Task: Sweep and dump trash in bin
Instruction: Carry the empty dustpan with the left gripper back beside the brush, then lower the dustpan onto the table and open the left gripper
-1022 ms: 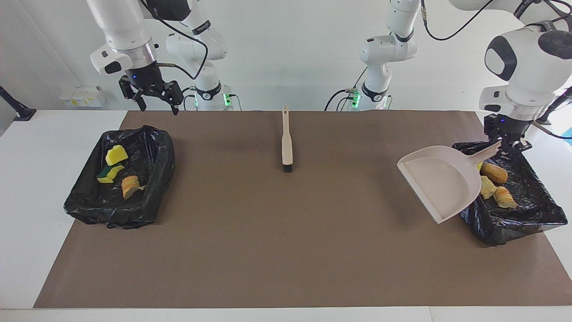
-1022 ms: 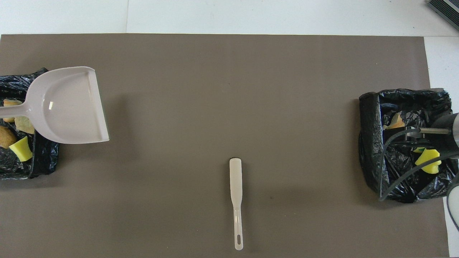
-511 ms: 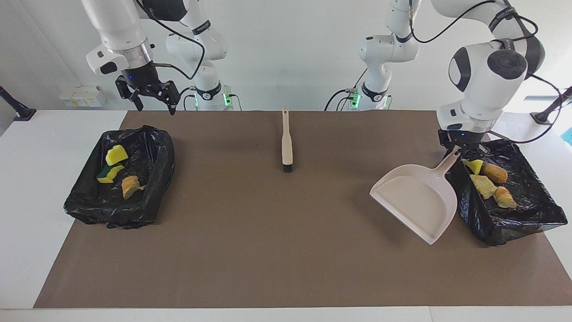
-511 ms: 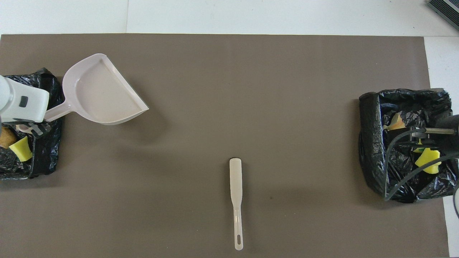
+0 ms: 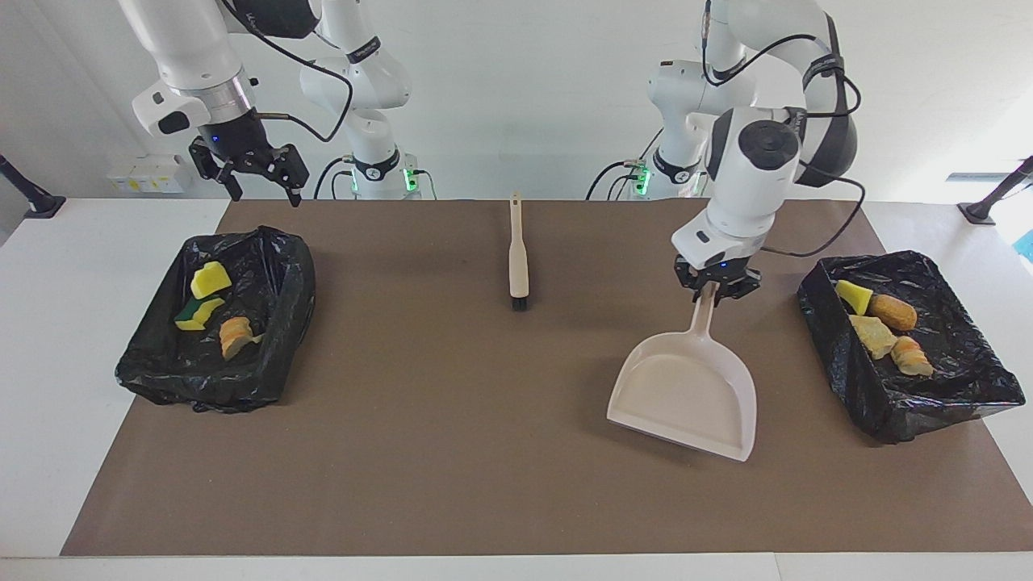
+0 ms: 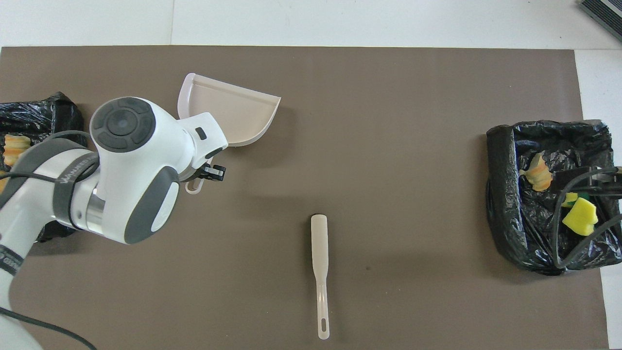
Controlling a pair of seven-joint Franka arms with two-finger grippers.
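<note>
Since a second ago the dustpan [image 5: 684, 393] has swung off the bin at the left arm's end [image 5: 908, 355] and out over the brown mat [image 5: 452, 452], handle now pointing toward the robots, open lip toward the mat's edge farthest from them. Facing view: left gripper [image 5: 715, 289] pinching the dustpan's handle tip, pan tilted low over the mat, whether its lip touches cannot be told; pan empty. Trash [image 5: 881, 323]: four pieces in that bin, three more pieces [image 5: 211, 307] in the bin at the right arm's end [image 5: 214, 323]; none visible on the mat. Right gripper [image 5: 250, 165] spread wide, empty, waiting raised near the mat's corner by its own base. Brush [image 5: 517, 258] lying flat at mid-mat near the robots' edge, long axis running away from the robots, bristles at the end farther from them. Overhead view: left arm covers the handle; the pan [image 6: 233, 116] shows past the wrist, lip facing the mat's distant edge. Brush [image 6: 319, 272] lies toward the right arm's end from the pan, well apart. Judgement: sweeping appears finished; setting the pan down remains, its axis still somewhat slanted to the brush.
</note>
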